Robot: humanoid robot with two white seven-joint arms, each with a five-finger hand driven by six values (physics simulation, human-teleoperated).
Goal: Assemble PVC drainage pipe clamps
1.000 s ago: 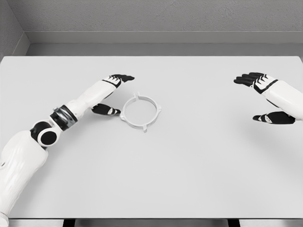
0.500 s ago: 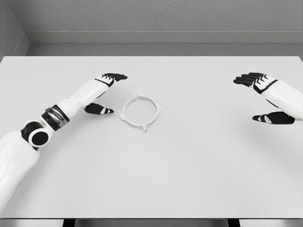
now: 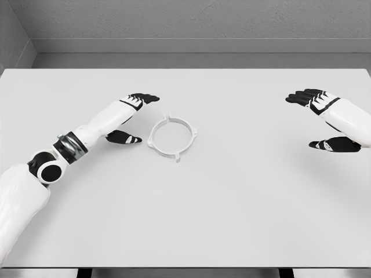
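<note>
A white ring-shaped pipe clamp (image 3: 172, 138) with small tabs around its rim lies flat on the white table (image 3: 232, 202), a little left of the middle. My left hand (image 3: 132, 119) hovers just left of the clamp, fingers spread and thumb low, holding nothing and not touching the ring. Far off at the right edge, my right hand (image 3: 319, 120) is open too, with black fingertips pointing left and its thumb below.
The table's far edge meets a grey wall. The near edge runs along the bottom of the view. Nothing else lies on the tabletop.
The left arm drew back to the left from the clamp, then shifted slightly back toward it. The clamp and the right hand have stayed put.
</note>
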